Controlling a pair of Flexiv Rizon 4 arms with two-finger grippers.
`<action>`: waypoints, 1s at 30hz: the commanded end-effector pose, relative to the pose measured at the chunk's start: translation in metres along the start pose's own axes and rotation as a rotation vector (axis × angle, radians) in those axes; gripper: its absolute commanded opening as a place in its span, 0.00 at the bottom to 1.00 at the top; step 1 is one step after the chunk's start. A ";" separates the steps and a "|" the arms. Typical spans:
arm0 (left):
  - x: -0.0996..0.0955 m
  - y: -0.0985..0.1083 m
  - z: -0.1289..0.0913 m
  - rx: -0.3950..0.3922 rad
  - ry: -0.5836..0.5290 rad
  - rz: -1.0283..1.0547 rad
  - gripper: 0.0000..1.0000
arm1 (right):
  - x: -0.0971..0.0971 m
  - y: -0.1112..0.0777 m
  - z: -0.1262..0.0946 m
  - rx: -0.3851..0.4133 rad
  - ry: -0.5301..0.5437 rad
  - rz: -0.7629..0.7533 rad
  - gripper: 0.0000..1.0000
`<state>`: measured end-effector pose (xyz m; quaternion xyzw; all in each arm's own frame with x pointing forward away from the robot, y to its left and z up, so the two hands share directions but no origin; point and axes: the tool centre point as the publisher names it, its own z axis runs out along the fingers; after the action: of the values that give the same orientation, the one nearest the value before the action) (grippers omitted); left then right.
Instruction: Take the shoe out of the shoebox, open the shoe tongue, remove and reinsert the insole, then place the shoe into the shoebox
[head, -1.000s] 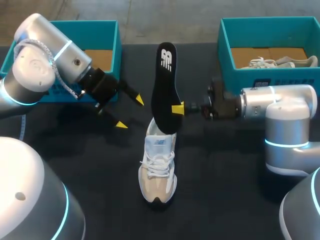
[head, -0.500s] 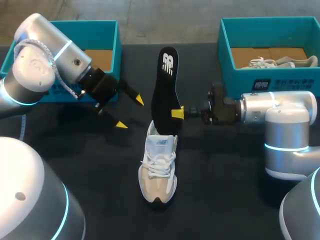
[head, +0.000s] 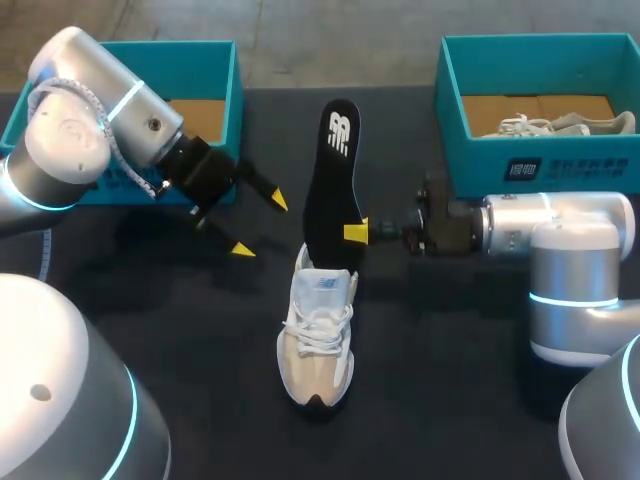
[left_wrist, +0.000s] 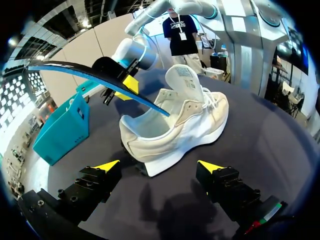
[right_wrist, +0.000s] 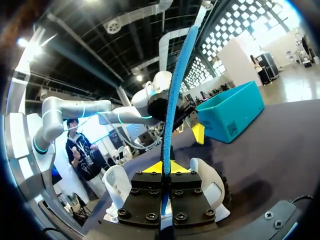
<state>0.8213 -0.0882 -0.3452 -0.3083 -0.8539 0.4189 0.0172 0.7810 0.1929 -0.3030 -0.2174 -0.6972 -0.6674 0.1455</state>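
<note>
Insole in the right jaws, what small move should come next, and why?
Probably ease the insole down into the shoe: the right gripper holds it in shut jaws, only its tip sits in the opening, and the left gripper hangs open.

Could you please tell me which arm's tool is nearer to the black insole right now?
Right. The right tool is shut on the insole, pinching its edge; the left tool is open, apart from it on its other side.
</note>
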 end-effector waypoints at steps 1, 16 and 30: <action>0.000 0.000 0.000 -0.002 0.001 0.000 1.00 | 0.004 -0.001 -0.001 0.001 -0.007 0.002 0.00; 0.000 0.000 0.000 -0.002 0.001 0.000 1.00 | 0.010 0.013 0.005 -0.001 0.013 -0.040 0.00; 0.000 0.000 0.000 -0.002 0.001 0.000 1.00 | 0.011 0.024 0.006 0.003 0.015 -0.069 0.00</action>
<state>0.8212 -0.0882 -0.3452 -0.3084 -0.8539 0.4189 0.0172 0.7839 0.1991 -0.2772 -0.1874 -0.7034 -0.6736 0.1280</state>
